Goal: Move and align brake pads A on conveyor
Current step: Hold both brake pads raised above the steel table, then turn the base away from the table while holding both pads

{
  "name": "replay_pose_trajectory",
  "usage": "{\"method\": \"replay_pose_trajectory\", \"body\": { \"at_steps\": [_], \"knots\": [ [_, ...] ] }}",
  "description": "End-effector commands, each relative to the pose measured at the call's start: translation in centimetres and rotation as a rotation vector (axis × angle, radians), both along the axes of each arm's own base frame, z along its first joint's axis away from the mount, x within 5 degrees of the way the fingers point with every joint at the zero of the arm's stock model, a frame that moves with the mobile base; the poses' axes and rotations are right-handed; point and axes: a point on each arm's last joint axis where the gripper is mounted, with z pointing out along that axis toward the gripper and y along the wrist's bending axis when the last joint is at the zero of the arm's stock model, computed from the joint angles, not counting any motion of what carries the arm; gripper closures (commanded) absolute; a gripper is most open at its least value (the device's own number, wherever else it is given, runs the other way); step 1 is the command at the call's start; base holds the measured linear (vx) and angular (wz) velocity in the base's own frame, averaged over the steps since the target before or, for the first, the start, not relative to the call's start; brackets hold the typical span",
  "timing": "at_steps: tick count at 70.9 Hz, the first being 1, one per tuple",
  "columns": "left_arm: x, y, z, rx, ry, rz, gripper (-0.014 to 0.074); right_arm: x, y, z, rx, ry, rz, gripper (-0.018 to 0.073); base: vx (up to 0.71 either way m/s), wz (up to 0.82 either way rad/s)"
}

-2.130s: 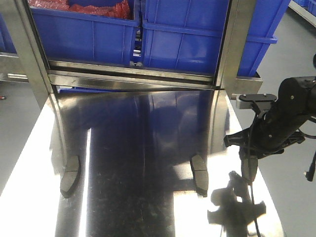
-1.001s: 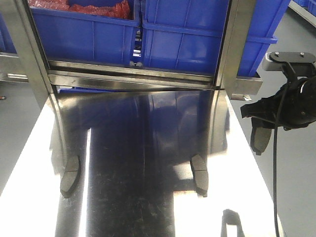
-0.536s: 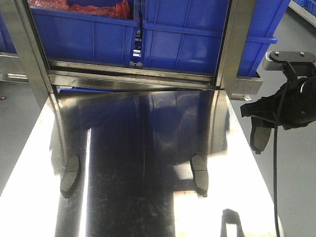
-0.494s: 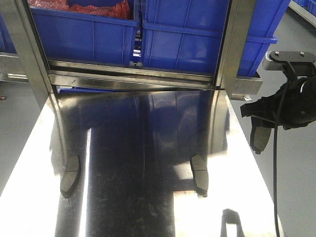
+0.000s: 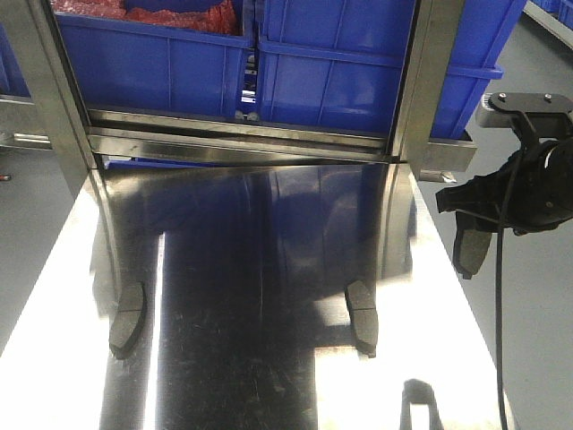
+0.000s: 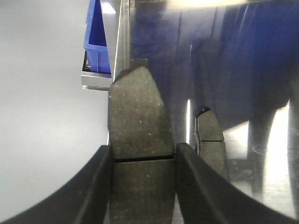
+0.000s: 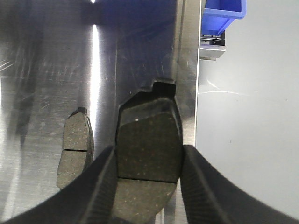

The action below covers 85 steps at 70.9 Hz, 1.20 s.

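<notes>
The right tool (image 7: pixel 148 156) was clenched on the right-held pad (image 7: pixel 149 130), its dark fingers (image 7: pixel 100 186) pressed against the pad's two long sides. In the front view we found that tool at the right edge of the frame, the pad hanging below it, just beside the counter's right rim. The left tool (image 6: pixel 142 151) gripped the left-held pad (image 6: pixel 138 107) the same way, with the cross groove level with its fingertips, by the counter's left rim and grey floor beyond. On the shiny steel counter (image 5: pixel 269 269) we saw two more brake pads lying well apart: the right lying pad (image 5: pixel 361 318) in the lower middle of the frame and the left lying pad (image 5: pixel 125 318) at lower left. Blue bins (image 5: pixel 340 63) filled the top of the frame.
</notes>
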Motion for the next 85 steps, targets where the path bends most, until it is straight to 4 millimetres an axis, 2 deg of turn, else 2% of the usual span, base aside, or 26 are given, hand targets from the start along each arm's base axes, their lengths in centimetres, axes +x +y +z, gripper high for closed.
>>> {"method": "replay_pose_trajectory", "body": {
  "at_steps": [1, 85],
  "knots": [
    [0.31, -0.12, 1.73, 0.001, -0.119, -0.01, 0.0478, -0.06, -0.03, 2.3, 0.018, -0.125, 0.001, 0.0471, 0.0, 0.0],
    [0.31, -0.12, 1.73, 0.001, -0.119, -0.01, 0.0478, -0.08, -0.03, 2.27, 0.017, -0.121, 0.001, 0.0471, 0.0, 0.01]
  ]
}}
